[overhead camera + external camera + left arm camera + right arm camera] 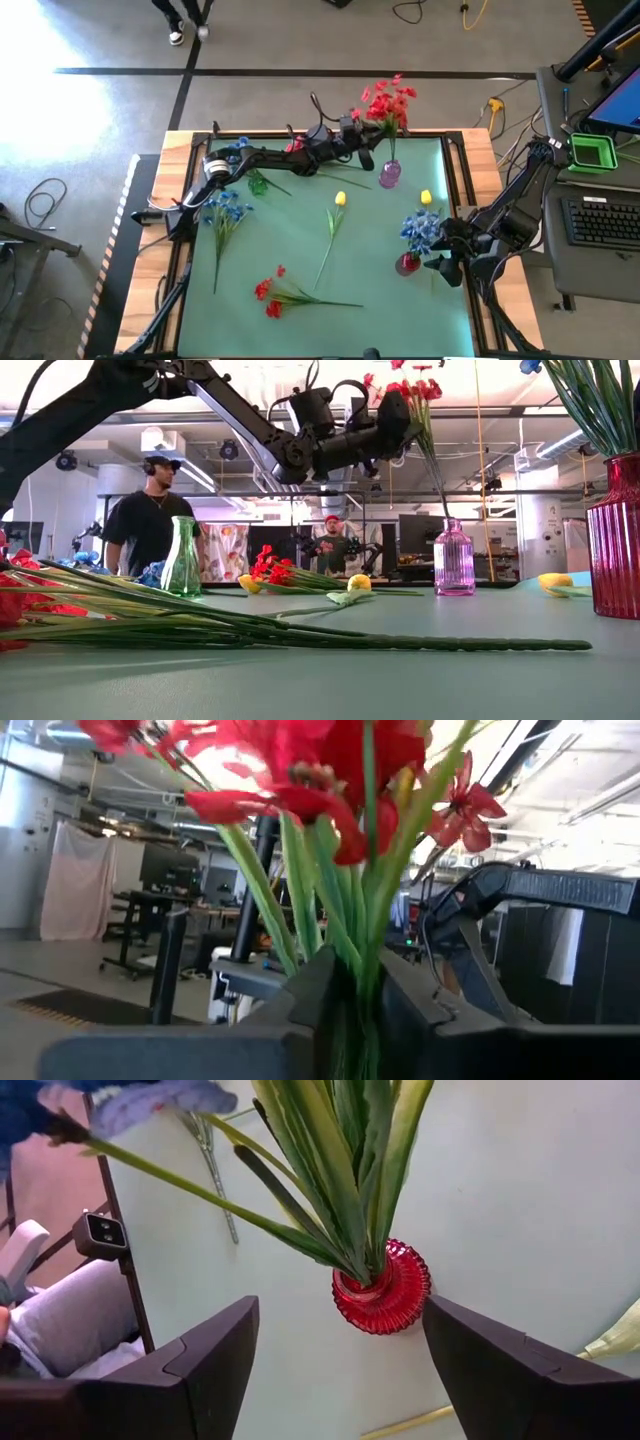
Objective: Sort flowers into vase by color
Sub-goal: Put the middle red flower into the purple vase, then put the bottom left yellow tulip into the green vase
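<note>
**Flower sorting: roughly halfway**

Loose on the green bench (pixel 300 250): a blue-blossom spray (pixel 225 212), a red bunch (pixel 275 293), a yellow tulip (pixel 338 204). The green glass vase (pixel 258 183) is empty. Left claw (pixel 368 128) grips red blooms (pixel 388 103) over the pink vase (pixel 390 175). Right claw (pixel 447 262), wide open, holds nothing near the blue-filled red vase (pixel 408 263).

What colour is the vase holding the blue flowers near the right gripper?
Red; the ribbed vase shows best in the right wrist view, between the open right gripper.

Both arms are black with jointed tubular links; the right gripper (pixel 340 1365) has flat, angular dark-brown fingers (pixel 210 1355).
</note>
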Robot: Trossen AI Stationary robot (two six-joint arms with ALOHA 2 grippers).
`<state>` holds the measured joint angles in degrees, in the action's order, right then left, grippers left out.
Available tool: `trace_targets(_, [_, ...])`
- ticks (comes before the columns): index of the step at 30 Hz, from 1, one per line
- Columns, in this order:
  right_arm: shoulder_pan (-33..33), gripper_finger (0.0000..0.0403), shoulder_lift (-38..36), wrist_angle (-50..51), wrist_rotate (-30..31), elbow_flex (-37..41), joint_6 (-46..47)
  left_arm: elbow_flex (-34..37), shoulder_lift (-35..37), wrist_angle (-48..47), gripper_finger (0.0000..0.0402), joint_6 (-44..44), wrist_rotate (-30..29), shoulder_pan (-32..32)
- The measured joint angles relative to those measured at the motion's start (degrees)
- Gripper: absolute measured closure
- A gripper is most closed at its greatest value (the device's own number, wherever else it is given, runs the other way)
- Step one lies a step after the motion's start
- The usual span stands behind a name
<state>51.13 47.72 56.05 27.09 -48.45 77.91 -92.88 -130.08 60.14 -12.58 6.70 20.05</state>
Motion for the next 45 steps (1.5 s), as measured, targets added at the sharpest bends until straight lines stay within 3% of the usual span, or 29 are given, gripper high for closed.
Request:
trace_targets(22, [0.0,0.0123,0.0,0.0,0.0,0.0,0.0,0.0,0.6,-17.1,0.0142,-0.9,4.8,0.0])
trace_targets(35, [0.0,0.0120,0.0,0.0,-0.1,0.0,0.0,0.0,5.2,-32.7,0.0079,-0.1,10.9,0.3])
trace_targets(45, [0.0,0.0117,0.0,-0.3,-0.1,0.0,0.0,0.0,8.9,-50.7,0.0072,0.9,10.9,1.5])
